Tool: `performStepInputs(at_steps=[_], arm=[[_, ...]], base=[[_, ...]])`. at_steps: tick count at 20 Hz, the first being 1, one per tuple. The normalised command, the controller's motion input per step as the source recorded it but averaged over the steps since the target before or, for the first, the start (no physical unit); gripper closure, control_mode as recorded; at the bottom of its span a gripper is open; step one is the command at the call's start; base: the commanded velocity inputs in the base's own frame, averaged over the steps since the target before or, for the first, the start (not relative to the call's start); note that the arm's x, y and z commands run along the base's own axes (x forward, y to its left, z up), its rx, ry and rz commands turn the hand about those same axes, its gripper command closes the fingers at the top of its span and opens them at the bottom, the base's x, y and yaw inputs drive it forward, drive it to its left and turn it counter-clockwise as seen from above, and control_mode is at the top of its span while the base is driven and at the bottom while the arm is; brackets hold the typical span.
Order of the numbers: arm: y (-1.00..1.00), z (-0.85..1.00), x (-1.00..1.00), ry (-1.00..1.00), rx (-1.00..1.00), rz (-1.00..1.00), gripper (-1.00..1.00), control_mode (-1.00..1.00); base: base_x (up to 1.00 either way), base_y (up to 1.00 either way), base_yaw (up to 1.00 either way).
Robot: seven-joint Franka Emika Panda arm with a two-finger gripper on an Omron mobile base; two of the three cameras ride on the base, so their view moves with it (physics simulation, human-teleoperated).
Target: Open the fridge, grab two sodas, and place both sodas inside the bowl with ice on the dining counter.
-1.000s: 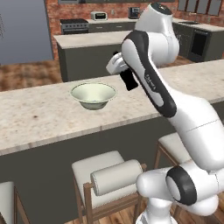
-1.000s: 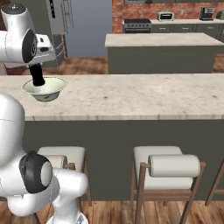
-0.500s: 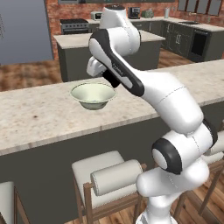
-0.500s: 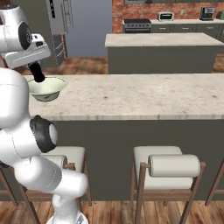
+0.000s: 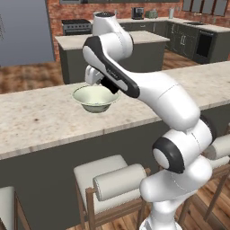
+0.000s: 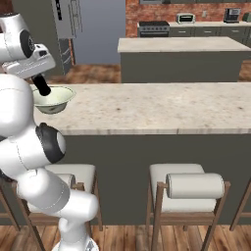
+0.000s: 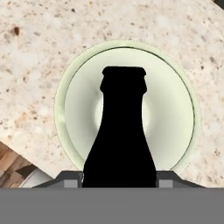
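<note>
Left base view: my arm rises from the lower right and bends over the dining counter (image 5: pixel 40 119), with my gripper (image 5: pixel 109 85) poised at the far rim of the bowl (image 5: pixel 95 99). The bowl, pale greenish-white with a wide rim, sits on the beige speckled top near the counter's far edge. Three cushioned stools (image 5: pixel 110 179) stand against the near side of the counter, below the bowl.

Right base view: my gripper (image 6: pixel 43 88) holds a dark soda (image 6: pixel 42 86), tilted, above the near part of the bowl (image 6: pixel 56 98). The bowl stands toward the left end of the dining counter (image 6: pixel 162 105). Behind it, across a strip of wood floor, lies the shorter island (image 6: pixel 181 56) with a like top, and the grey fridge (image 6: pixel 68 24) stands at the upper left.

Hand view: the soda (image 7: pixel 120 140), an almost black bottle, is clamped between my two fingertips (image 7: pixel 70 178), which press on either side of its wide base. Its neck and mouth point away from the camera, straight over the middle of the bowl (image 7: pixel 175 109). The bottle appears to hang clear of the bowl's inner surface, though from this angle I cannot be certain of the gap. Speckled stone of the dining counter (image 7: pixel 39 48) surrounds the bowl on all sides but the lower left, where the counter's edge and wood floor (image 7: pixel 8 164) show.
</note>
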Motion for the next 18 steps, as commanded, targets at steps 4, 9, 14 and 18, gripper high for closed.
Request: performStepInputs(at_steps=[4,9,14,18], arm=[[0.0,-0.25,0.24,0.06,0.0,0.04,1.0,-1.0],[0.0,-0.14,0.35,0.1,0.0,0.07,1.0,-1.0],[0.03,-0.14,0.31,0.06,0.0,0.07,1.0,-1.0],[0.14,-0.17,0.17,0.03,-0.01,0.05,1.0,-1.0]], base=[[0.0,0.0,0.0],[0.0,0.0,0.0],[0.0,0.0,0.0],[0.0,0.0,0.0]])
